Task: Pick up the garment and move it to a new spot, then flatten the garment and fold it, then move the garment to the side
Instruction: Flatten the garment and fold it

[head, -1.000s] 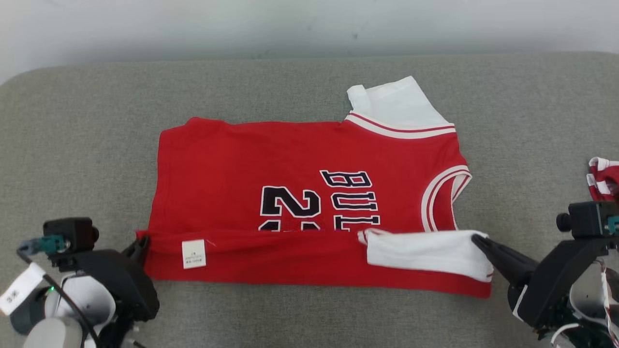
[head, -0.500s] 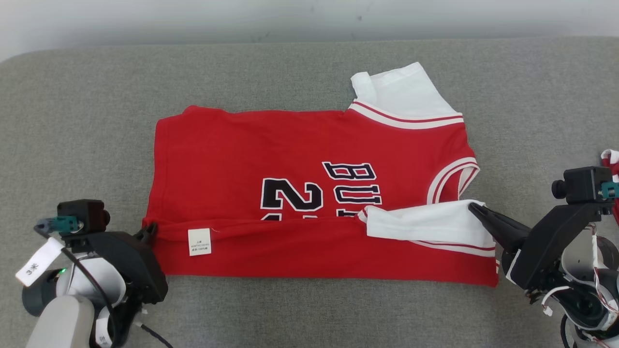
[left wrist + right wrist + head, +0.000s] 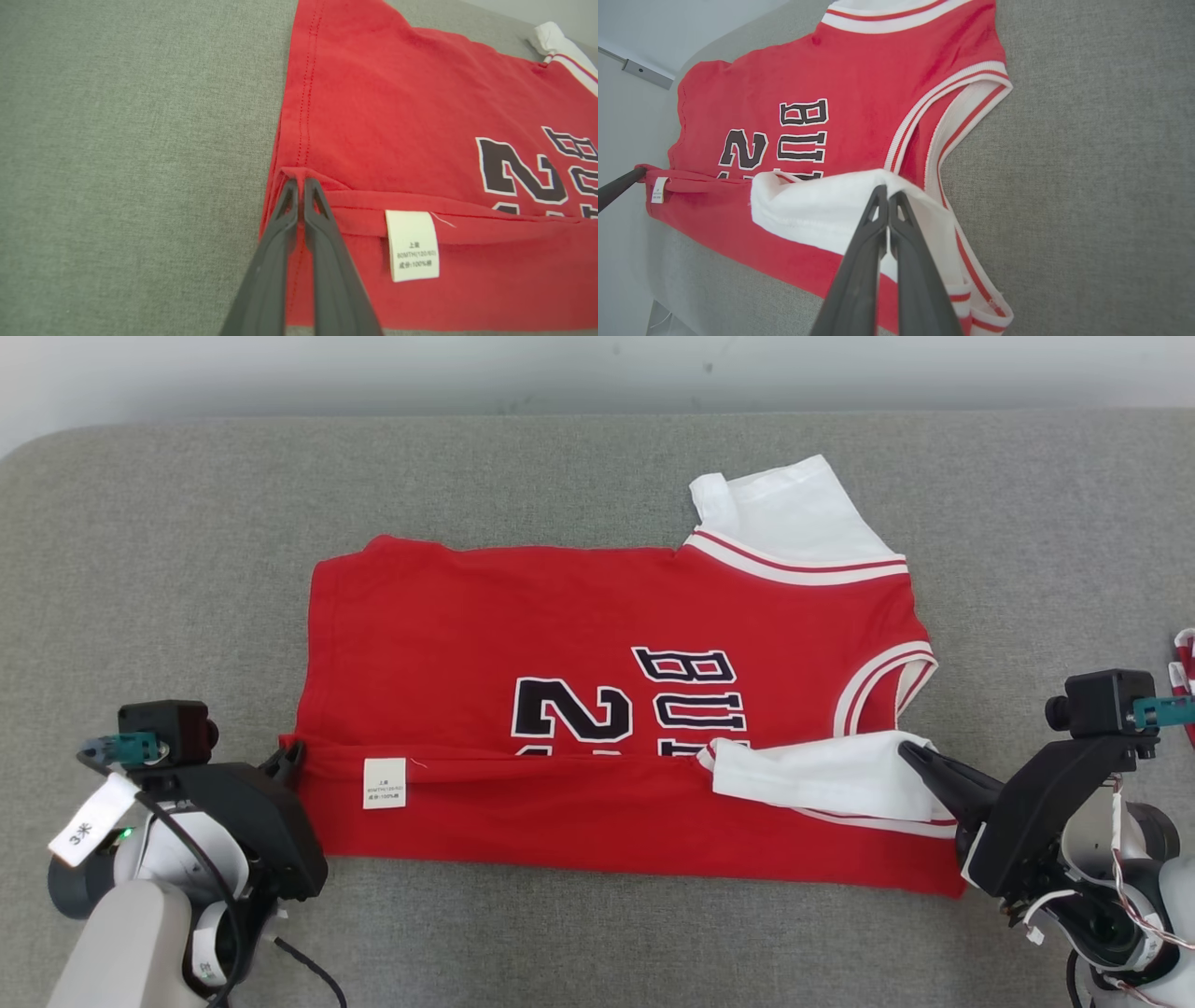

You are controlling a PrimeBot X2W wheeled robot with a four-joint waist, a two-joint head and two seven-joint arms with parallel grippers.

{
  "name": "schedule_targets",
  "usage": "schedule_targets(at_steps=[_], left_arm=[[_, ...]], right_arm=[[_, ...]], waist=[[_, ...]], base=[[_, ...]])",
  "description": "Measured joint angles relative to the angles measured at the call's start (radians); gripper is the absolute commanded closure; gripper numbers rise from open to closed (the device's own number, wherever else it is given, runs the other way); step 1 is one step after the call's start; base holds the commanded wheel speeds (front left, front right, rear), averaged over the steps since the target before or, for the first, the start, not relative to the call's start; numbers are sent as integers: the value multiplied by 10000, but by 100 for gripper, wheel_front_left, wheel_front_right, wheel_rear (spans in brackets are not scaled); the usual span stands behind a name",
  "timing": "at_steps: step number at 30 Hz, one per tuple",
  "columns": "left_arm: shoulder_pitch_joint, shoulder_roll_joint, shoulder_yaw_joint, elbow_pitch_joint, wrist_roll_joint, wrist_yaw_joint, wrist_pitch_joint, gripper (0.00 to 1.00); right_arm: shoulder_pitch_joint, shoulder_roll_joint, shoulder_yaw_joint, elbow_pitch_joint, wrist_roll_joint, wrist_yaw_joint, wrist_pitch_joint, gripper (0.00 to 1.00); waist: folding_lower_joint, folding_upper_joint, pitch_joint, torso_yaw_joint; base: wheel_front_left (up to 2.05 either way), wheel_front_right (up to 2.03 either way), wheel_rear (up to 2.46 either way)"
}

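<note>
Left pincer (image 3: 291, 758) is clamped shut on the near left corner of a red basketball jersey (image 3: 579, 616) with white sleeves and black lettering, at the spot where the near strip of cloth is folded back over the body. Right pincer (image 3: 910, 751) is pinched shut on the white sleeve (image 3: 822, 775) at the jersey's near right end, and that sleeve lies folded over the red cloth. The jersey lies spread in the middle of a grey cloth-covered table (image 3: 187, 569), neck to the right. A white rectangular care label (image 3: 384, 782) shows on the folded strip, near the left pincer. A scrap of red-and-white cloth (image 3: 1186, 663) lies at the far right.
</note>
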Motion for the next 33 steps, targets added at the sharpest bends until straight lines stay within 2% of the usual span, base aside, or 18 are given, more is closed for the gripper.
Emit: schedule_targets(at_steps=[1,2,3,4,5,10,11,12,13,14,17,24,33], left_arm=[[-7,-4,-8,67,0,0,-42,100],[-12,-10,-27,127,0,-13,-81,93],[-28,-15,-46,184,0,-77,-88,92],[-68,-38,-59,259,2,-94,-159,93],[-133,-58,-73,336,0,-105,-174,100],[-196,-84,-130,598,17,-190,-351,100],[-203,-84,-140,681,21,-192,-359,97],[-214,-84,-157,754,21,-209,-380,82],[-216,-82,-190,805,38,-270,-384,46],[-216,-92,-203,848,63,-263,-454,0],[-230,-94,-201,1032,117,-261,-627,0],[103,-125,-278,976,364,-84,-1091,0],[1383,-359,-380,504,650,159,-2038,0]], right_arm=[[-28,27,0,73,0,2,-10,100],[-77,54,8,155,0,15,-52,100],[-132,75,27,186,0,23,-94,93],[-171,88,42,198,0,48,-109,98],[-186,96,75,224,-2,84,-159,100],[-200,121,128,512,-50,117,-311,100],[-206,127,142,554,-109,123,-359,92],[-223,136,153,600,-123,128,-366,55],[-251,151,163,662,-136,130,-408,0],[-298,178,157,732,-203,128,-491,0],[-465,228,98,888,-360,113,-834,0],[-1157,351,-600,803,-995,-238,-2364,0],[-956,159,-913,397,-1549,-222,-3689,0]], waist=[[0,0,-3,-7],[0,0,-7,-16],[0,0,-10,-24],[0,0,-15,-32],[0,0,-20,-40],[0,0,-62,-69],[0,0,-75,-74],[0,0,-89,-78],[0,0,-104,-82],[0,0,-121,-86],[0,0,-195,-97],[0,0,-458,-138],[0,-2,-645,104]], base=[[0,0,0],[0,0,0],[0,0,0],[0,0,0],[0,0,0],[0,0,0],[0,0,0],[0,0,0],[0,0,0],[0,0,0],[0,0,0],[0,0,0],[0,0,0]])
